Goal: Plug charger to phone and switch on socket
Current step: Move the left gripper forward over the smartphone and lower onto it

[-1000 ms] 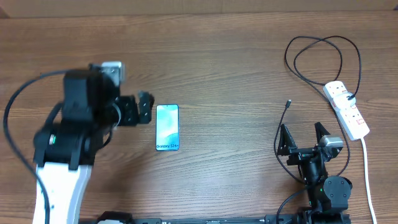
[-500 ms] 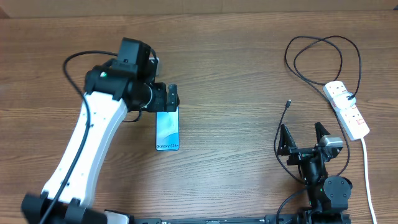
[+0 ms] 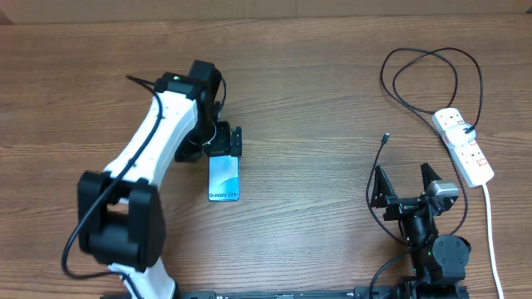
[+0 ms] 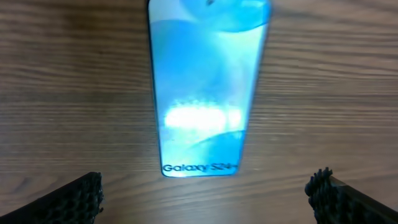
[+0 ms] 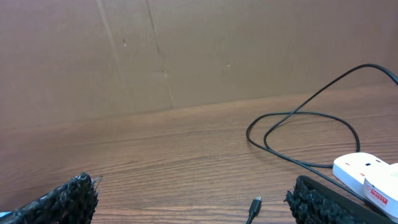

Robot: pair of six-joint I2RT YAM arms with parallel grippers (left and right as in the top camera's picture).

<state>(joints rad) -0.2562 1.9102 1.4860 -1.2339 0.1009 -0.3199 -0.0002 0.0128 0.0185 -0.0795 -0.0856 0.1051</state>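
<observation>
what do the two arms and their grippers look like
The left arm has white link shells, black joints and a thin black cable alongside. The right arm is all black, with a small silver block at its wrist. Both the left gripper and right gripper are black, their jaws faced with rough black pads.

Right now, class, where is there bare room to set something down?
Free: the wide bare wood between the phone and the charger's tip. Crowded: the right end, with charger loops, socket and right gripper, and around the left gripper over the phone's far end.
</observation>
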